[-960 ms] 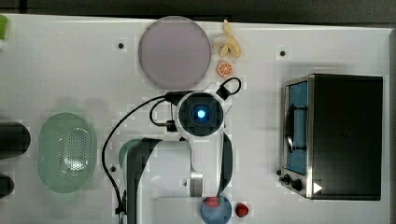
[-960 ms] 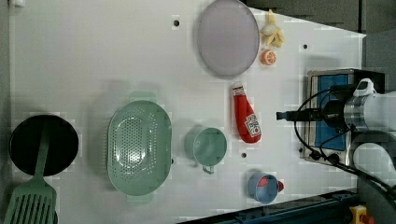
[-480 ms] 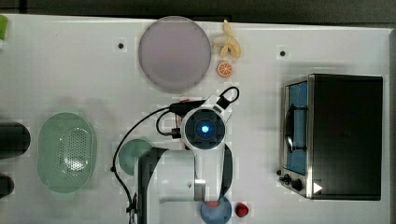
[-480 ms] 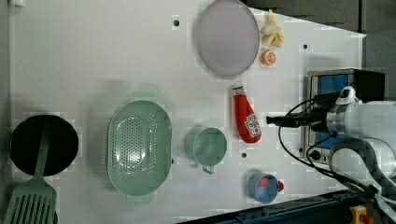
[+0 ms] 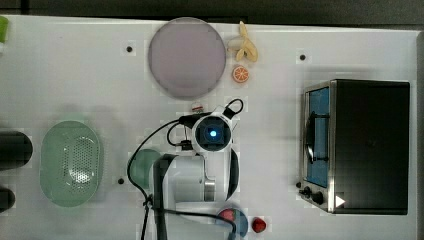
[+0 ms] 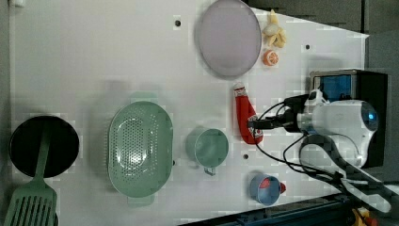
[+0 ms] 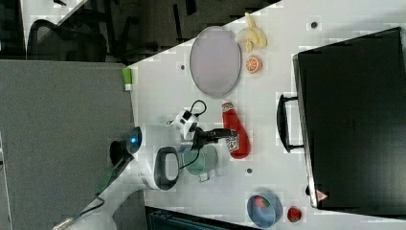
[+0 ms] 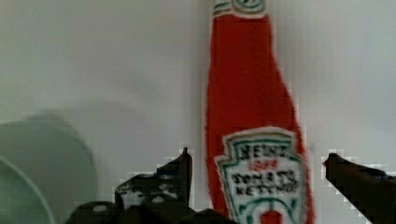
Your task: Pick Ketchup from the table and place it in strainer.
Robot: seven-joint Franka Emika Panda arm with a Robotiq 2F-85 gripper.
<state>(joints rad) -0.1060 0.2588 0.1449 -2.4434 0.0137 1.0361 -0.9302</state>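
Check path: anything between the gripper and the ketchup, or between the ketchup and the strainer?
Nothing between the open gripper and the Ketchup; its jaws straddle the bottle. Toward the strainer, the pale-green cup stands partly between them on the table, so a lifted carry should clear it.

Fuzzy red fabric on the Ketchup (image 8: 252,107), with a fabric label. Pale mint plastic, matt and perforated, on the strainer (image 6: 140,153). Matt white table (image 6: 94,56) under both. Near the Ketchup, glossy white shell on the arm (image 6: 348,117) and matt black gripper (image 8: 257,182) fingers (image 8: 180,175).
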